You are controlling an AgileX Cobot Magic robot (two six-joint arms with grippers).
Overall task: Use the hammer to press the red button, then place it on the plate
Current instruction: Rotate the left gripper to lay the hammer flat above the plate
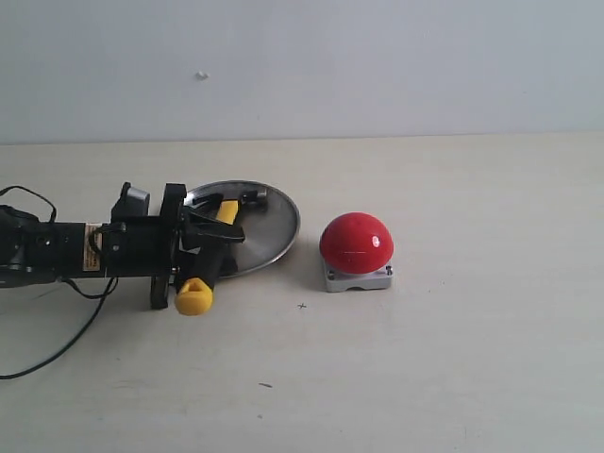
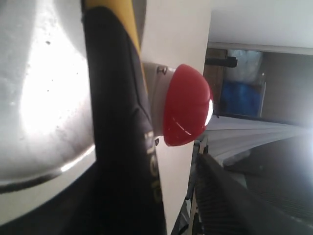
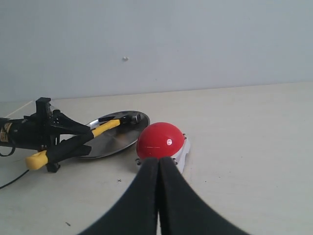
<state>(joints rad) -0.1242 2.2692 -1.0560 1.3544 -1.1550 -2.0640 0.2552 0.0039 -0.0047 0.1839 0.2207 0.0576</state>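
Note:
The hammer (image 1: pixel 211 257) lies slanted with its dark head (image 1: pixel 253 197) over the silver plate (image 1: pixel 274 236) and its yellow looped end (image 1: pixel 193 298) down by the table in front of the plate. My left gripper (image 1: pixel 229 220) straddles the handle from the left. In the left wrist view bare table shows between the black handle (image 2: pixel 122 147) and a ribbed finger (image 2: pixel 234 196), so the jaws stand open. The red button (image 1: pixel 356 241) sits to the right of the plate. My right gripper (image 3: pixel 159 161) is shut on nothing, held up well back from the button (image 3: pixel 160 139).
A black cable (image 1: pixel 57 349) trails from the left arm across the table's front left. A small dark cross mark (image 1: pixel 302 305) lies on the table in front of the plate. A pale wall backs the table.

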